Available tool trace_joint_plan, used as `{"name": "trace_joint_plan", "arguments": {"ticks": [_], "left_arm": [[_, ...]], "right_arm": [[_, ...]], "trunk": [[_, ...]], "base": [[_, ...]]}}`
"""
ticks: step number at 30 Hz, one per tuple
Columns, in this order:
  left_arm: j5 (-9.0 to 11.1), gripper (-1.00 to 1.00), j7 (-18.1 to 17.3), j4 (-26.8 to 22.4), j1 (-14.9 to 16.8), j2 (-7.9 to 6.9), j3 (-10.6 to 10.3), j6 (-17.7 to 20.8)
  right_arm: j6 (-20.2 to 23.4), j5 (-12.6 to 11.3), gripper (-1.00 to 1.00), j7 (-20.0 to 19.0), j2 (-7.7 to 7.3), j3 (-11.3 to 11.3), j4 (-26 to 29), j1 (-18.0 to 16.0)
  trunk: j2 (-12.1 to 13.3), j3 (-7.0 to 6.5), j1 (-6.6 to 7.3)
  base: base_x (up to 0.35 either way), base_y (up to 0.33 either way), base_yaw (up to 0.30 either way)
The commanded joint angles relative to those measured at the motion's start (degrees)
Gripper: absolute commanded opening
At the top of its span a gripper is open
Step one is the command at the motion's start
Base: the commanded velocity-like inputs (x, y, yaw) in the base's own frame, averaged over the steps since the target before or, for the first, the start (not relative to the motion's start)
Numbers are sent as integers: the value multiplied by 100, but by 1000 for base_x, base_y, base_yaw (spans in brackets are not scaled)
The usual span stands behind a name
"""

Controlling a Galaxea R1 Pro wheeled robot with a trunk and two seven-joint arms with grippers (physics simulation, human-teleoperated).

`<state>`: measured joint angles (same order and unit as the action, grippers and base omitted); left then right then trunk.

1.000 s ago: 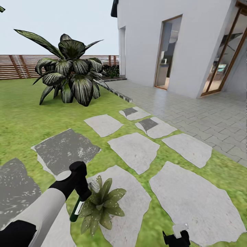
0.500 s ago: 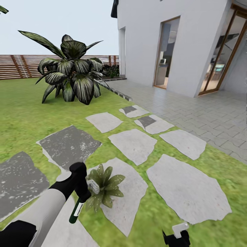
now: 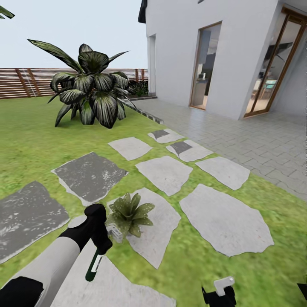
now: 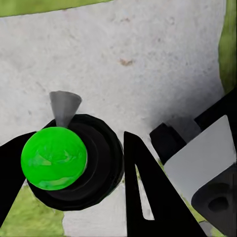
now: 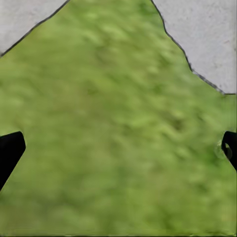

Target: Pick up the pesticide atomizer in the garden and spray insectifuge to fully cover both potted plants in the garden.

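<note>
One potted plant (image 3: 130, 212), a low rosette of pointed green leaves, sits on a pale stepping stone (image 3: 157, 232) in the garden lawn. Its pot is hidden by the leaves. My left gripper (image 3: 104, 241) is shut on the pesticide atomizer (image 3: 93, 266), a dark green bottle hanging below the hand, just left of the plant and slightly nearer to me. In the left wrist view the atomizer (image 4: 54, 158) shows a bright green round end in a black body with a grey nozzle, held over pale stone. My right gripper (image 3: 219, 294) hangs low over grass, fingers spread wide in the right wrist view.
A big dark striped broad-leaved plant (image 3: 91, 91) stands on the lawn at the back left, before the brown slat fence (image 3: 25, 83). Grey and pale stepping stones (image 3: 89, 175) cross the grass. A paved terrace (image 3: 256, 145) and the white house lie to the right.
The whole head view has shifted, so the camera moved. The potted plant now appears higher in the picture, beside my left hand rather than below it. The left gripper still holds the atomizer.
</note>
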<state>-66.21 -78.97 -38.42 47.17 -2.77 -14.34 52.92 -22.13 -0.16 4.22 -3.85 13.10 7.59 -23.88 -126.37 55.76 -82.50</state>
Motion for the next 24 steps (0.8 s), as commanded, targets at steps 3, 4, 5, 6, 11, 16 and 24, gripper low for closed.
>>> {"name": "trace_joint_plan", "arguments": {"ticks": [3,4,5,6,11,16,24], "left_arm": [[139,-100,-30,-24,-165,-33,-17,-126],[207,-100,27,-18,-217,-36,-11,-376],[284,-100,101,-14,-252,-37,12,-561],[488,-100,292,-11,-341,-38,127,-858],[1232,-100,1263,6,-774,-128,805,-2413],[1346,-100,1421,308,-1020,-222,1256,-3899],[1260,-100,1429,750,-1043,-217,1267,-4469]], "right_arm": [[-11,11,100,21,6,57,4,-3],[-12,18,100,7,6,64,9,-3],[-15,22,100,-2,7,71,16,-3],[-14,29,100,-11,7,96,26,-3],[-6,190,100,-365,-43,609,255,-3],[27,961,100,-1615,-78,752,1030,2],[337,1717,100,-3118,-30,757,1592,-156]], "trunk": [[-2,5,5],[-2,5,5],[-2,5,5],[-2,5,5],[-2,5,5],[-2,5,5],[-2,5,5]], "base": [[-337,0,0],[-337,0,0],[-337,0,0],[-337,0,0],[-330,0,0],[-139,0,0],[-5,0,0]]}}
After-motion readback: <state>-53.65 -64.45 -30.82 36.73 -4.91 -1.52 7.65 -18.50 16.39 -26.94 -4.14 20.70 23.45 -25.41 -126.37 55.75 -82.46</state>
